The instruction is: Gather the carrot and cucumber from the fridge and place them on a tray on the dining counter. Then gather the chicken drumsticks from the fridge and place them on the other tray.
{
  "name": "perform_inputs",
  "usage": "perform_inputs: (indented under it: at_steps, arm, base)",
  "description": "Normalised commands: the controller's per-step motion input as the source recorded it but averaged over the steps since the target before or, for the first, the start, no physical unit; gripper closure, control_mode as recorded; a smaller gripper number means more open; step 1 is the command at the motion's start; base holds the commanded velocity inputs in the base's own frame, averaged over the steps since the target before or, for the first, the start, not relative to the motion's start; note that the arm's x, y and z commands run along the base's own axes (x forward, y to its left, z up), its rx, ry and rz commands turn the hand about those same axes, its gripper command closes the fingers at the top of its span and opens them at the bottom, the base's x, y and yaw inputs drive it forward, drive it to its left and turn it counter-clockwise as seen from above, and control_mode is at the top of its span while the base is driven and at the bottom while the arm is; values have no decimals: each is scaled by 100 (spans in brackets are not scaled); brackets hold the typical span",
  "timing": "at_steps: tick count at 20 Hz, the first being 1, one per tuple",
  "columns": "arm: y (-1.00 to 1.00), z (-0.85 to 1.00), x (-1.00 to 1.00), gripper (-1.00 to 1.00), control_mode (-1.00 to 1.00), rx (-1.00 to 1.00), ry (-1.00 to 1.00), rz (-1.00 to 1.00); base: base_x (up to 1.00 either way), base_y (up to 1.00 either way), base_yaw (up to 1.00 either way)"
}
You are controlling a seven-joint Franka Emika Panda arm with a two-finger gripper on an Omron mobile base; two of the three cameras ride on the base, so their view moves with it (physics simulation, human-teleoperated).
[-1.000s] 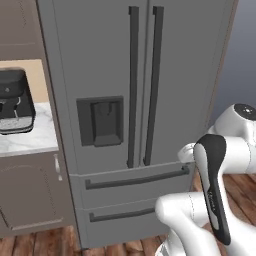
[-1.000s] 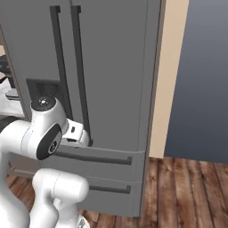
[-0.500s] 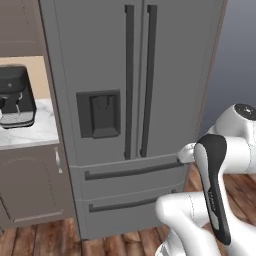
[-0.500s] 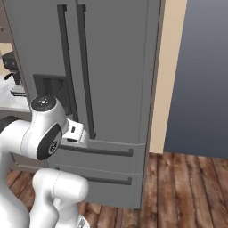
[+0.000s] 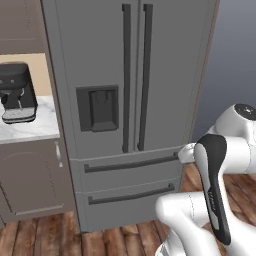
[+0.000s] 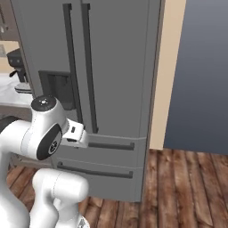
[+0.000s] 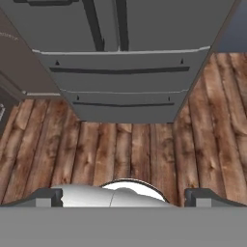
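Fridge (image 5: 130,100) stands shut straight ahead of the robot, a tall grey unit with two upper doors and two drawers below them. Two long dark vertical handles (image 5: 136,77) run side by side along the seam between the doors, and a dark dispenser recess (image 5: 97,107) sits in the left door. Each drawer (image 5: 127,167) carries a dark horizontal bar across its front. The carrot, cucumber and drumsticks cannot be seen; with the doors closed, whatever the fridge holds is hidden.

The end effector (image 7: 123,195) is released, its two dark fingertips (image 7: 48,197) set wide apart at the bottom of the hand view with nothing between them. It points down at the wooden floor (image 7: 125,149) just in front of the lower drawers. The white arm (image 6: 42,133) is folded close to the base, its hand near the upper drawer front in the right base view.

Left of the fridge, a black coffee machine (image 5: 16,92) rests on a pale marble surface (image 5: 30,127) above a brown cabinet door (image 5: 32,177). To the right of the fridge are a beige wall strip (image 6: 167,71) and a blue-grey wall (image 6: 200,75)
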Motion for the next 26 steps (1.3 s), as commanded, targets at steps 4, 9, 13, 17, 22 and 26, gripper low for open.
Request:
perform_inputs:
  at_steps: [4,9,13,17,22,26]
  arm:
    - [2,0,0,-100,-100,0,-2,0]
    - [36,0,24,-100,-100,0,-10,0]
    - [42,0,57,-100,-100,0,-5,-2]
    - [16,0,65,-100,-100,0,-8,-4]
    - [-2,2,73,-100,-100,0,-9,-5]
    - [0,7,75,-100,-100,0,0,0]
  base:
    - [-11,5,0]
    - [0,0,0]
    - [0,0,0]
    - [0,0,0]
    - [0,0,0]
    - [0,0,0]
